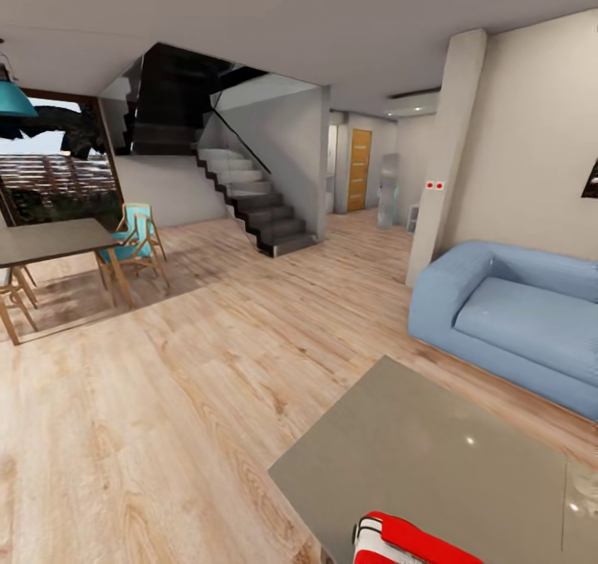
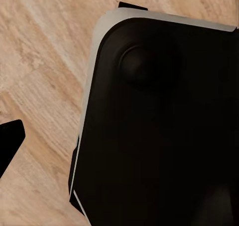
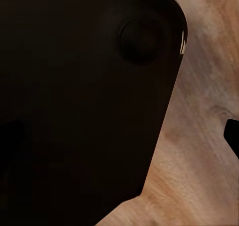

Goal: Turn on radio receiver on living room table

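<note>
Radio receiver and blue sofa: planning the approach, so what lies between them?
In the head view, just bare glossy table top, then wood floor before the sofa; radio receiver.

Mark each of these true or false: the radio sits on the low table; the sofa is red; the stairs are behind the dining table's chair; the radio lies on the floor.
1. The radio sits on the low table. True.
2. The sofa is red. False: it is blue.
3. The stairs rise beyond the teal chair. True.
4. The radio lies on the floor. False: it rests on the table's near edge.
</note>
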Tool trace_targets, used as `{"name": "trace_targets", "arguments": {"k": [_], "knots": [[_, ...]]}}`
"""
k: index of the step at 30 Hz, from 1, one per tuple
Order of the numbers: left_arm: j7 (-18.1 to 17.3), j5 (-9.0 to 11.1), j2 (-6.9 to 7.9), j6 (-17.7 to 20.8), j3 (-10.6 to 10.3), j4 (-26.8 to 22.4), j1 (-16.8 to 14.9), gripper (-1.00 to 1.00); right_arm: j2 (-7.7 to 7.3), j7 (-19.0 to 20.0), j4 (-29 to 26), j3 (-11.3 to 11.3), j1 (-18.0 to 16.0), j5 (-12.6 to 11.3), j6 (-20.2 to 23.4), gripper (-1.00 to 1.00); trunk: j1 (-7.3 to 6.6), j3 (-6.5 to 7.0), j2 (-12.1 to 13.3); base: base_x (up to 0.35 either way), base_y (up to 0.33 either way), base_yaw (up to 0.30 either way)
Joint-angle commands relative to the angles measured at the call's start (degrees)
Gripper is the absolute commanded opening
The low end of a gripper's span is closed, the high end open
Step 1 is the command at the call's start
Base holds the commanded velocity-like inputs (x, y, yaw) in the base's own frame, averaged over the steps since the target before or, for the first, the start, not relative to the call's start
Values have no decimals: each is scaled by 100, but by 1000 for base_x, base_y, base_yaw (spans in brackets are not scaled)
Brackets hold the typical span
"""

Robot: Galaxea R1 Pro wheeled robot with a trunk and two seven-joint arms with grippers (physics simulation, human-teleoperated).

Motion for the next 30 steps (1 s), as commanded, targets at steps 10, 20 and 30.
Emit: {"name": "trace_targets", "arguments": {"k": [10,20,30], "knots": [[8,-13,-6,0,0,0,0,100,-8,0,0,0,0,0,0,100,0,23,0,0,0,-194],[9,-19,-9,0,-3,0,0,100,-11,0,0,3,0,0,0,100,0,28,0,0,0,-34],[12,-45,-26,0,-25,0,0,100,-9,0,0,8,0,4,0,100,-44,64,80,0,0,-1]]}}
